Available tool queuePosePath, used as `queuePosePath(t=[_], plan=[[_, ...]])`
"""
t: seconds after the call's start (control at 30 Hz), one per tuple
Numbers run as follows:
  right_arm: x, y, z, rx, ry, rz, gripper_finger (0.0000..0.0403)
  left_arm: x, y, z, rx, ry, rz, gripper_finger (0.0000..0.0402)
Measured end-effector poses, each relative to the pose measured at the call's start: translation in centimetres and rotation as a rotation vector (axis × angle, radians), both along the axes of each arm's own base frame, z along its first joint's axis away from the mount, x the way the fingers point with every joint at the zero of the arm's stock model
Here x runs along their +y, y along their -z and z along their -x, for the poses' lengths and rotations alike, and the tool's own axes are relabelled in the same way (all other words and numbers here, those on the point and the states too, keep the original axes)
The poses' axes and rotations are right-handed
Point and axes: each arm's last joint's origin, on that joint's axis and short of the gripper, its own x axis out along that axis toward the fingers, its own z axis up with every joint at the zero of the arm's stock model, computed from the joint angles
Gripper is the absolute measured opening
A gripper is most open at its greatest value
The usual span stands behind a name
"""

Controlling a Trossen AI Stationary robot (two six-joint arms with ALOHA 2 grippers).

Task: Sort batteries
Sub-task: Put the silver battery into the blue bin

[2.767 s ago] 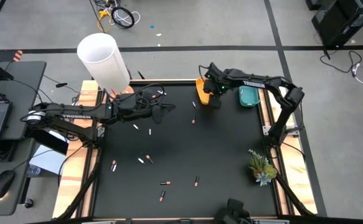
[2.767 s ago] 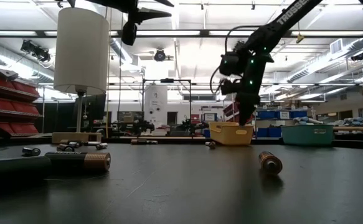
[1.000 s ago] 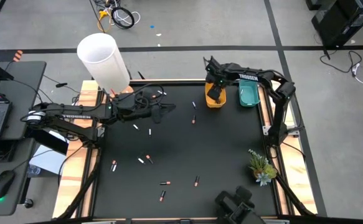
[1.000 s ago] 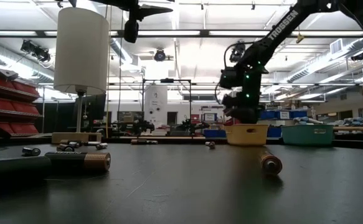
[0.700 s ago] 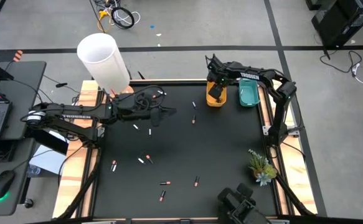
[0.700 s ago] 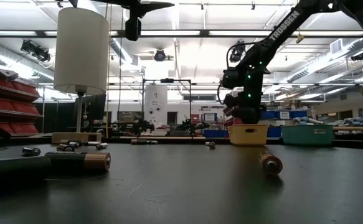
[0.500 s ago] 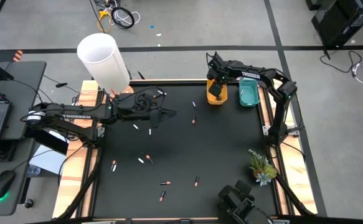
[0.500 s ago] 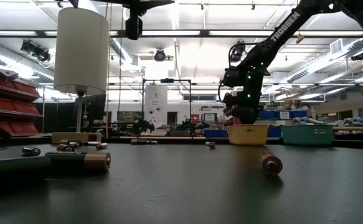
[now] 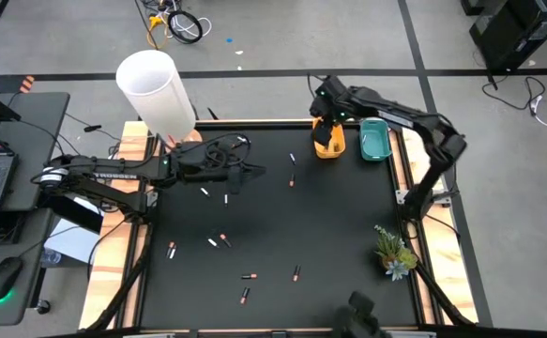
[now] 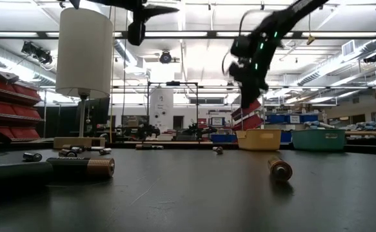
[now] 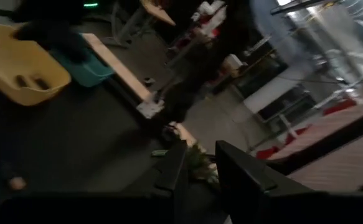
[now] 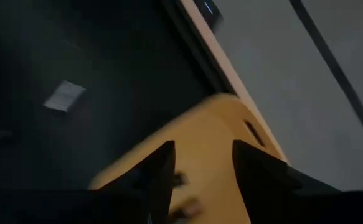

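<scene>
Right gripper (image 12: 200, 163) hangs over the yellow tray (image 9: 329, 141), jaws apart and empty, drop seemingly done; next, fetch another of the batteries (image 9: 295, 273).

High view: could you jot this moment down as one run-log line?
right tool: open, empty, above yellow tray | left tool: above batteries, far left | teal tray: beside yellow

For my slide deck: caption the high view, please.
Right gripper hovers over the yellow tray; batteries lie scattered across the black table.
</scene>
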Motion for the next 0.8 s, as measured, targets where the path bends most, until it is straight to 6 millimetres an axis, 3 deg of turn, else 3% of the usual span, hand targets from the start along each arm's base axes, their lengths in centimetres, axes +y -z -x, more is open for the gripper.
queuePosePath(t=[0.17, 0.33, 0.5, 0.67, 0.8], plan=[[4.7, -3.4, -1.6, -0.177, -0.166, -0.056, 0.0167, 0.2, 1.1, -0.1, 0.098, -0.073, -0.025, 0.0097], [9.0, -4.3, -3.3, -0.384, -0.415, -0.145, 0.0166, 0.4, 2.4, -1.0, 0.159, -0.096, -0.027, 0.0097], [13.7, -1.7, -4.3, -0.499, -0.641, -0.237, 0.0165, -0.1, 4.6, -2.4, 0.253, -0.096, -0.03, 0.0104], [15.9, 2.5, -3.4, -0.41, -0.604, -0.282, 0.016, -1.1, 6.0, -3.3, 0.296, -0.096, 0.025, 0.0121], [17.1, 4.0, -2.9, -0.368, -0.561, -0.333, 0.0159, -2.2, 6.0, -3.4, 0.288, -0.071, 0.065, 0.0122]])
